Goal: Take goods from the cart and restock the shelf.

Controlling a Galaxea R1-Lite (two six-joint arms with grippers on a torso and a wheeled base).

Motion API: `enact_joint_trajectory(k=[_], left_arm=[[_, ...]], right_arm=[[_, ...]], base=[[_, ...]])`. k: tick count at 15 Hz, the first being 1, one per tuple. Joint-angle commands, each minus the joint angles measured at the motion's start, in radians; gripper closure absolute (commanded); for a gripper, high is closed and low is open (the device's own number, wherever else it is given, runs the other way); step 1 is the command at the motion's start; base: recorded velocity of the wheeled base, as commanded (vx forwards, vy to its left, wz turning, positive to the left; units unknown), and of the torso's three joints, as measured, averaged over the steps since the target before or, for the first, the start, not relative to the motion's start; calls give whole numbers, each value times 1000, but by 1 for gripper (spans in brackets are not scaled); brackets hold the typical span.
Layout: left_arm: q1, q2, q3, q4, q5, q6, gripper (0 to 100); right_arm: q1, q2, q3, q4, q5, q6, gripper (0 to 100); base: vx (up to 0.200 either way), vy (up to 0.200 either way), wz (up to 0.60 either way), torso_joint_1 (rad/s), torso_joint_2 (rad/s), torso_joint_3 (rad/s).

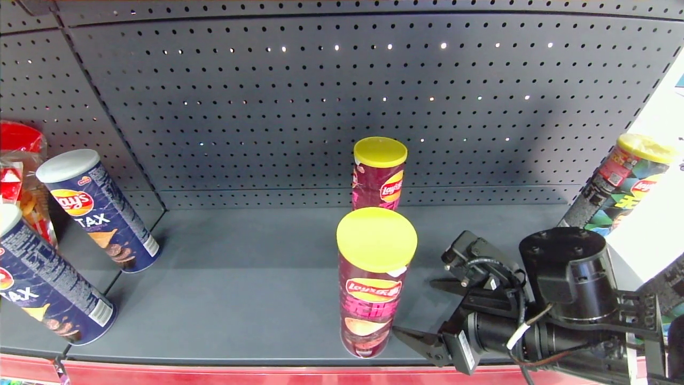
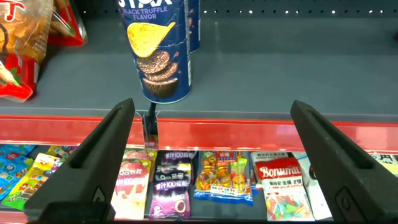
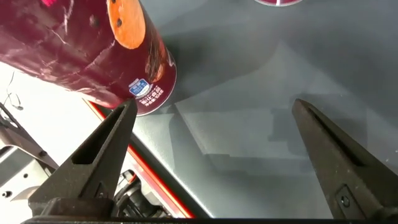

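The front crisp can (image 1: 374, 283) stands upright near the front edge of the shelf (image 1: 240, 278), just beside the right end effector (image 1: 416, 307), whose fingers are spread and grasp nothing. A second can (image 1: 379, 174) stands beyond it. The step looks like withdrawal: pull straight away, fingers wide, so neither clips the can. The left end effector (image 2: 211, 162) hangs released before a blue can (image 2: 158, 56)

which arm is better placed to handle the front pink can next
Right, probably. The right gripper sits open just beside the front pink can; the left gripper faces a blue can farther left.
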Motion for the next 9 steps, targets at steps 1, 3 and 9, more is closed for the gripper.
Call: enact_joint_trajectory(k=[1, 3, 9], left_arm=[[0, 0, 0, 0, 0, 0, 0], [0, 0, -2, 0, 0, 0, 0], [0, 0, -2, 0, 0, 0, 0]], right_arm=[[1, -2, 0, -1, 1, -1, 0], [1, -6, 9, -1, -1, -1, 0], [-39, -192, 123, 1, -7, 18, 0]], base=[[0, 0, 0, 0, 0, 0], [0, 0, 0, 0, 0, 0], [0, 0, 0, 0, 0, 0]])
